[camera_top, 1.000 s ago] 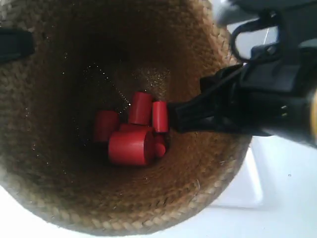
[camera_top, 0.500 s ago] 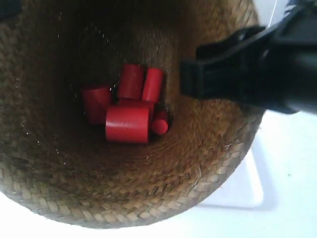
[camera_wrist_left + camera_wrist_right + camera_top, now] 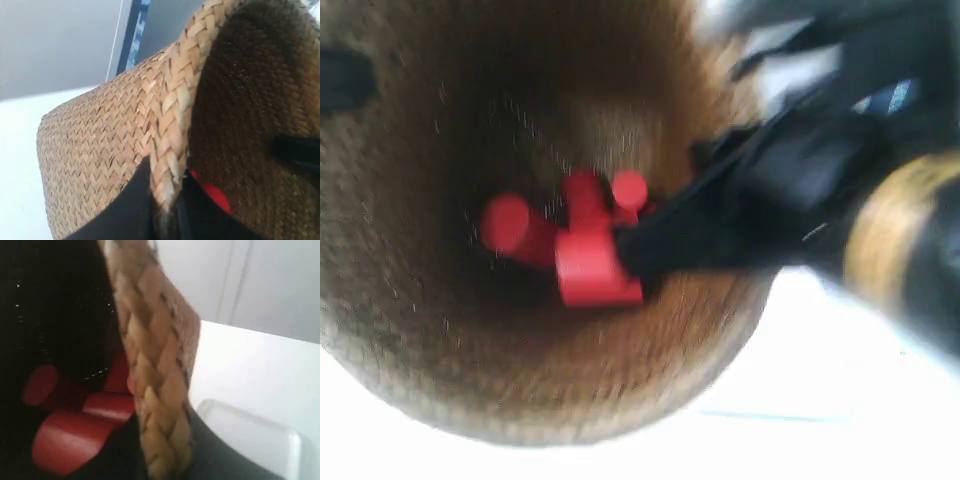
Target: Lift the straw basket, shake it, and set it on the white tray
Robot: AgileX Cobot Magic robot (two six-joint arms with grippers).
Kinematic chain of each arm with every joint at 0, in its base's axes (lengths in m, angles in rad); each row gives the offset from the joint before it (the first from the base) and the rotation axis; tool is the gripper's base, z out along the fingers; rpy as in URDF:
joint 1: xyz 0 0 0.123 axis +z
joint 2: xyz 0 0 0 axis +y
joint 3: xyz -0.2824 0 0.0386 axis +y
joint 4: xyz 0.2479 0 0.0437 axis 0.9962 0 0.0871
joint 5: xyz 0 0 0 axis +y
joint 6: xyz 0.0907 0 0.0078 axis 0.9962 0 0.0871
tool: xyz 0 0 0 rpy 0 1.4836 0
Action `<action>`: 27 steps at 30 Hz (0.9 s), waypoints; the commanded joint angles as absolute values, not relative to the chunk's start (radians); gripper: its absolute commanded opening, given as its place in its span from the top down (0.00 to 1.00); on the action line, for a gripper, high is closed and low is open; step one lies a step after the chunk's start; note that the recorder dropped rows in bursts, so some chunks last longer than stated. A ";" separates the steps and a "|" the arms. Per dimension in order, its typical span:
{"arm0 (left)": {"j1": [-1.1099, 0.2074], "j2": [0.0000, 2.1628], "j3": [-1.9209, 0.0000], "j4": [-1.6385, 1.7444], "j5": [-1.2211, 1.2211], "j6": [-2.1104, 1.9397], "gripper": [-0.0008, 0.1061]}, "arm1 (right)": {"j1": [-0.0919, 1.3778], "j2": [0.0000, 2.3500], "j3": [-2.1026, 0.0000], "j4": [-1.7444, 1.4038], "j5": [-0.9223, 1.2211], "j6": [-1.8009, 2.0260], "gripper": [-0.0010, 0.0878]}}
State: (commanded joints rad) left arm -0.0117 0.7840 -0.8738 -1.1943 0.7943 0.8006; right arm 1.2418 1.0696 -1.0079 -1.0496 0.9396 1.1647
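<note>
- Straw basket (image 3: 420,330) is up off the counter (image 3: 240,360), held by its rim on two sides. The white tray (image 3: 250,440) lies on the counter close by, and the basket is not on it.
- Left tool (image 3: 167,200) is closed tight on the rim, with one finger inside the straw basket and one outside.
- Right tool (image 3: 162,440) pinches the rim the same way on the far side.
- The braided rim is bumpy and bendy. I think a hard shake could pull it out of a tool, and then the basket would tip or drop.
- Red pieces (image 3: 590,260) lie loose at the bottom. If the basket tilts too much, they could roll out.
- The basket is big and the tray is small. Set down off the middle, it could sit crooked or push the tray away.
- I count one basket, one tray, two tools and at least four red pieces. Blur and the dark arm may hide more.
</note>
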 joint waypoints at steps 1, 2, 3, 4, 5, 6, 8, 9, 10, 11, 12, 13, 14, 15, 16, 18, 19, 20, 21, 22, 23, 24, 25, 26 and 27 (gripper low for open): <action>-0.012 0.739 -0.947 -1.194 0.849 0.801 0.99 | 1.301 1.013 -1.084 -1.001 0.951 1.169 0.99; -0.012 0.721 -0.953 -1.185 0.820 0.809 0.99 | 1.319 0.988 -1.091 -1.028 0.932 1.194 0.99; -0.012 0.719 -0.909 -1.158 0.684 0.815 0.99 | 1.304 0.995 -1.035 -1.198 0.946 1.299 0.99; -0.012 0.769 -0.835 -1.202 0.554 0.810 0.99 | 1.257 1.062 -0.944 -1.370 0.952 1.401 0.99; -0.012 0.795 -0.822 -1.230 0.552 0.795 0.99 | 1.228 1.100 -0.917 -1.423 0.961 1.389 0.99; -0.012 0.803 -0.861 -1.248 0.690 0.784 0.99 | 1.236 1.111 -0.966 -1.308 1.032 1.281 0.99; -0.012 0.747 -0.963 -1.211 0.863 0.783 0.99 | 1.328 1.033 -1.088 -1.067 1.065 1.232 0.99; -0.012 0.726 -0.977 -1.191 0.863 0.770 0.99 | 1.363 0.991 -1.094 -1.046 1.011 1.234 0.99; -0.012 0.723 -0.945 -1.140 0.774 0.780 0.99 | 1.370 0.982 -1.011 -1.194 0.934 1.297 0.99; -0.012 0.745 -0.898 -1.150 0.703 0.773 0.99 | 1.348 1.013 -0.943 -1.331 0.959 1.392 0.99; -0.012 0.798 -0.836 -1.169 0.657 0.731 0.99 | 1.296 1.091 -0.880 -1.421 1.034 1.464 0.99; -0.012 0.810 -0.842 -1.171 0.700 0.688 0.99 | 1.289 1.101 -0.891 -1.356 1.066 1.432 0.99; -0.012 0.804 -0.866 -1.174 0.768 0.676 0.99 | 1.304 1.093 -0.931 -1.250 1.096 1.361 0.99; -0.012 0.784 -0.899 -1.176 0.837 0.706 0.99 | 1.333 1.073 -0.982 -1.148 1.115 1.292 0.99; -0.012 0.763 -0.928 -1.172 0.873 0.726 0.99 | 1.359 1.050 -1.028 -1.096 1.124 1.261 0.99; -0.012 0.714 -0.971 -1.138 0.861 0.733 0.99 | 1.415 0.983 -1.061 -1.074 1.090 1.259 0.99; -0.012 0.701 -0.968 -1.098 0.807 0.735 0.99 | 1.425 0.962 -1.043 -1.101 1.047 1.269 0.99; -0.012 0.699 -0.938 -1.050 0.731 0.728 0.99 | 1.417 0.970 -0.992 -1.197 1.019 1.330 0.99; -0.012 0.708 -0.891 -1.047 0.651 0.711 0.99 | 1.391 0.999 -0.930 -1.313 1.026 1.431 0.99; -0.012 0.734 -0.842 -1.054 0.600 0.704 0.99 | 1.357 1.030 -0.888 -1.386 1.027 1.508 0.99; -0.012 0.756 -0.815 -1.073 0.587 0.689 0.99 | 1.324 1.065 -0.860 -1.401 1.027 1.506 0.99; -0.012 0.768 -0.819 -1.093 0.627 0.664 0.99 | 1.308 1.084 -0.866 -1.369 1.050 1.461 0.99; -0.012 0.763 -0.841 -1.101 0.672 0.664 0.99 | 1.315 1.084 -0.892 -1.321 1.070 1.413 0.99; -0.012 0.747 -0.880 -1.101 0.736 0.685 0.99 | 1.341 1.066 -0.944 -1.251 1.099 1.362 0.99; -0.012 0.724 -0.926 -1.089 0.783 0.694 0.99 | 1.377 1.040 -1.001 -1.193 1.118 1.337 0.99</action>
